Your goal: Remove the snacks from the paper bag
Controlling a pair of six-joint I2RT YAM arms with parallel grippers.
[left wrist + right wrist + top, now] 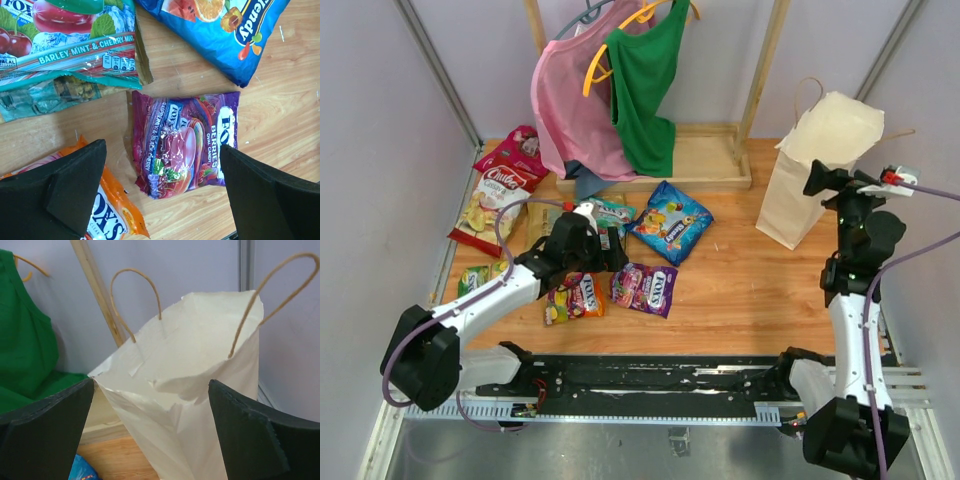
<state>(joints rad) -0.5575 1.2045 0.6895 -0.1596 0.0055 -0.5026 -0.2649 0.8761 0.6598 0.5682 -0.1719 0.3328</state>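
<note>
The cream paper bag (817, 160) stands at the back right, and its mouth (200, 360) gapes with both loop handles up. My right gripper (817, 178) (150, 385) is open just in front of the bag's top edge, holding nothing. Several snacks lie on the wood to the left: a purple packet (185, 145) (643, 288), an orange one (112, 215) (575, 298), a teal one (65, 55), a blue one (225, 30) (670, 222) and a red one (510, 150). My left gripper (612, 255) (160, 155) hovers open over the purple packet, empty.
A pink garment (570, 110) and a green garment (645, 85) (25, 340) hang on hangers from a wooden rack (705, 165) at the back. A white and red packet (495, 205) and a yellow-green one (480, 278) lie by the left wall. Grey walls close both sides.
</note>
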